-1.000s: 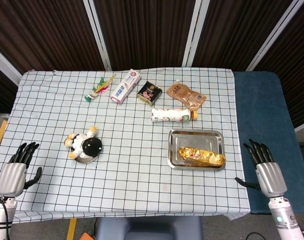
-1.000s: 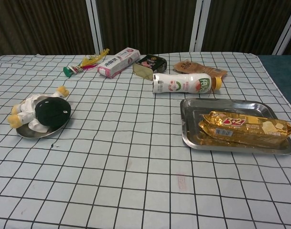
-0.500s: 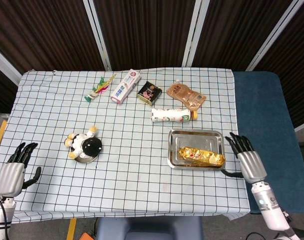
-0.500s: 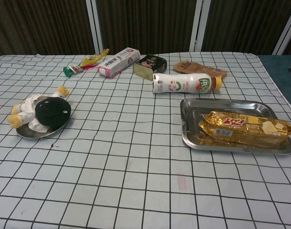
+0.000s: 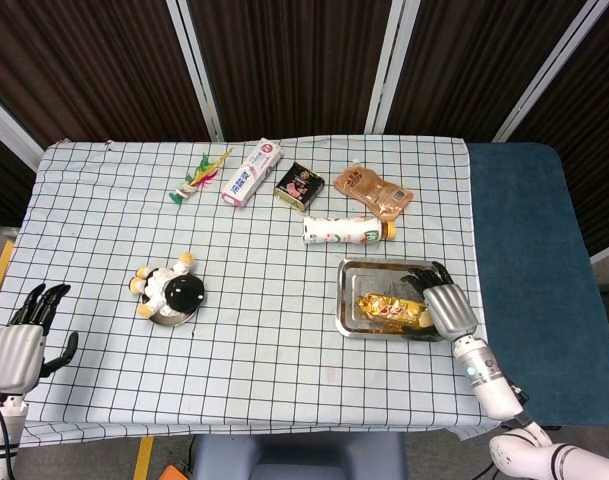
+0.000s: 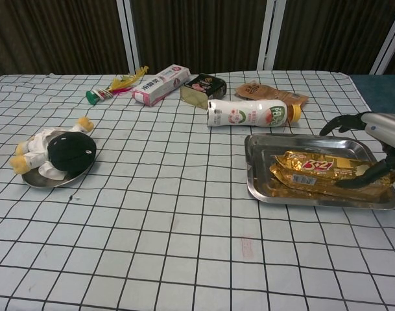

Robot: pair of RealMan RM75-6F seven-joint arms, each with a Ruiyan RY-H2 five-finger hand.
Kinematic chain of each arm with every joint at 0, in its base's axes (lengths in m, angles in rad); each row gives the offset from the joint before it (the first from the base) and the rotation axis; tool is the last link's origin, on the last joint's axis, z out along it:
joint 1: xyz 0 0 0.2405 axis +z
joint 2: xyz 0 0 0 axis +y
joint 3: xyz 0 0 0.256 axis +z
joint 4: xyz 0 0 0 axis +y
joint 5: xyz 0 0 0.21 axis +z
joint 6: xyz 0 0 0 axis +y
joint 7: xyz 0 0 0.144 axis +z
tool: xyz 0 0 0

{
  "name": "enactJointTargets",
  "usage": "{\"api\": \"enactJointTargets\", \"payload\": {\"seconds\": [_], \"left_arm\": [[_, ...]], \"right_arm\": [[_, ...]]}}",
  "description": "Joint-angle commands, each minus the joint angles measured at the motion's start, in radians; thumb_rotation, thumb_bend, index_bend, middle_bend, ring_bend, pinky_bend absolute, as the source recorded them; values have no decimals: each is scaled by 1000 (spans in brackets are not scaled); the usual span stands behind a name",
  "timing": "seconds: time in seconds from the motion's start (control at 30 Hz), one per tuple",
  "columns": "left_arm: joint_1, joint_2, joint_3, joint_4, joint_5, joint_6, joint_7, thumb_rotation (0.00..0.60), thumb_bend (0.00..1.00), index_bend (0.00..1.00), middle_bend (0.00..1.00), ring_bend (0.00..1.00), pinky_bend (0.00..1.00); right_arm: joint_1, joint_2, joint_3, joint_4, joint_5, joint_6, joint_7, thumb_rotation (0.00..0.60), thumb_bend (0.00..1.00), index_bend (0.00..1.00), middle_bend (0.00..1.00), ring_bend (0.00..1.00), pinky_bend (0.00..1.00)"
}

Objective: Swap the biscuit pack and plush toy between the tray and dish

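Observation:
A gold biscuit pack (image 5: 392, 312) (image 6: 314, 170) lies in the steel tray (image 5: 384, 272) (image 6: 259, 184) at the right. My right hand (image 5: 443, 303) (image 6: 373, 144) hovers over the pack's right end with its fingers spread, and it grips nothing. A black-and-white plush toy (image 5: 170, 288) (image 6: 59, 151) with yellow feet lies on a small steel dish (image 5: 168, 319) (image 6: 36, 181) at the left. Over the table's near left corner hangs my left hand (image 5: 22, 340), open and empty; it shows only in the head view.
At the back lie a feather shuttlecock (image 5: 198, 178), a toothpaste box (image 5: 251, 172), a dark tin (image 5: 298, 186), a brown pouch (image 5: 372, 192) and a white bottle (image 5: 346, 230) on its side just behind the tray. A blue surface (image 5: 529, 270) adjoins the table at the right.
My right hand has swung left from beside the table's edge to above the biscuit pack's right end in the tray. The left hand has barely moved. The objects have not moved.

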Motion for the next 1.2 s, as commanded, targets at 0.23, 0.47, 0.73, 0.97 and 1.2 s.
{"api": "enactJointTargets", "payload": {"seconds": [0.23, 0.47, 0.73, 0.97, 1.2], "left_arm": [[2, 7, -2, -5, -6, -2, -5, 600, 465, 98, 120, 48, 250], [4, 10, -3, -8, -7, -1, -2, 600, 464, 98, 119, 48, 249], [5, 13, -4, -10, -8, -1, -7, 600, 465, 98, 119, 48, 250], [7, 17, -5, -13, -11, -2, -12, 600, 463, 98, 119, 49, 249], [8, 21, -4, -20, -19, -9, 5, 600, 465, 98, 119, 64, 249]], "right_arm": [[37, -59, 6, 70, 25, -27, -13, 600, 43, 395, 294, 317, 196], [61, -88, 10, 104, 60, -62, -31, 600, 43, 419, 313, 338, 217], [63, -123, 4, 155, 49, -24, -29, 600, 227, 655, 469, 549, 435], [64, -136, 8, 167, 36, 16, -10, 600, 429, 827, 600, 722, 652], [103, -140, 34, 152, -2, 55, 17, 600, 429, 836, 614, 746, 680]]}}
